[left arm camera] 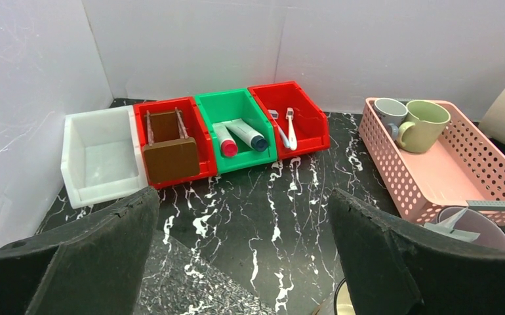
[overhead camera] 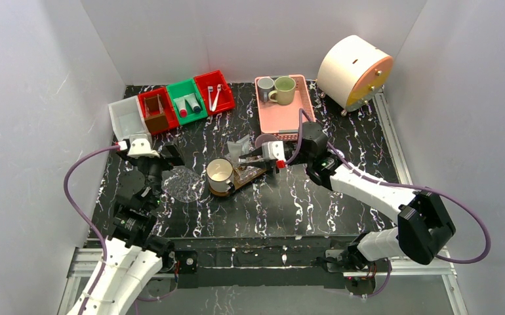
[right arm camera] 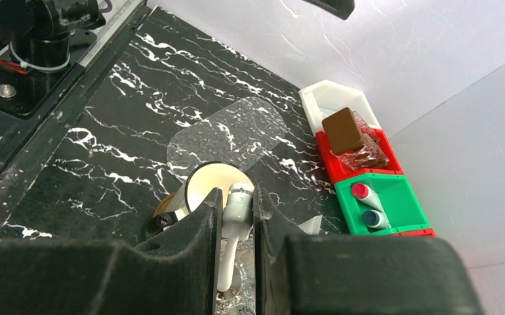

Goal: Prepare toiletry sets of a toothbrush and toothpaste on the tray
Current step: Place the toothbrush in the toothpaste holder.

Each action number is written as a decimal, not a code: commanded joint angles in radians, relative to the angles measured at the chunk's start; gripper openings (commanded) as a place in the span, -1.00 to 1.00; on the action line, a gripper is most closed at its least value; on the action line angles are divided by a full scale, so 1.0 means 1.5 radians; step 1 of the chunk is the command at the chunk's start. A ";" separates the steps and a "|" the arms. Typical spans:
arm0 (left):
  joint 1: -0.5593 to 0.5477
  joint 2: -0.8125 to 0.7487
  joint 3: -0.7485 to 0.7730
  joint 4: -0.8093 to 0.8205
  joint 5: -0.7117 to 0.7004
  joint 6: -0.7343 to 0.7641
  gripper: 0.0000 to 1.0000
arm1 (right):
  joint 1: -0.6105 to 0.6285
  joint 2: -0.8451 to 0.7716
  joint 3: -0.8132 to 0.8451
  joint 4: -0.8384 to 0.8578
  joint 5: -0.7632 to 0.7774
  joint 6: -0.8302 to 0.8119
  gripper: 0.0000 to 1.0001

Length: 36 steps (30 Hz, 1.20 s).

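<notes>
My right gripper (overhead camera: 258,157) (right arm camera: 237,197) is shut on a white toothbrush, near the mouth of a cream mug (overhead camera: 220,172) (right arm camera: 201,186). That mug stands on the dark-brown tray (overhead camera: 250,174). A crumpled clear bag (overhead camera: 239,147) lies at the tray's far side. My left gripper (overhead camera: 166,159) (left arm camera: 243,197) hangs open over the bare tabletop, left of the mug, with nothing between its fingers. Two toothbrushes (left arm camera: 286,127) lie in the right red bin (overhead camera: 214,90), and two tubes (left arm camera: 240,136) in the green bin (overhead camera: 187,100).
A flat clear plastic sheet (overhead camera: 183,184) lies left of the mug. A white bin (overhead camera: 126,117) and a red bin with a brown block (left arm camera: 170,159) stand at the back left. The pink basket (overhead camera: 282,115) holds a grey and a green mug. A round white drum (overhead camera: 353,69) sits back right.
</notes>
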 commanded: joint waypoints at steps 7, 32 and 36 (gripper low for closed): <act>0.011 -0.001 -0.015 0.030 0.045 -0.013 0.97 | 0.002 0.035 -0.035 0.098 0.008 -0.016 -0.97; 0.016 -0.003 -0.023 0.042 0.058 -0.007 0.97 | 0.002 0.087 -0.128 0.307 0.066 0.025 -0.95; 0.017 -0.004 -0.024 0.044 0.059 -0.006 0.97 | 0.002 0.090 -0.133 0.317 0.070 0.024 -0.95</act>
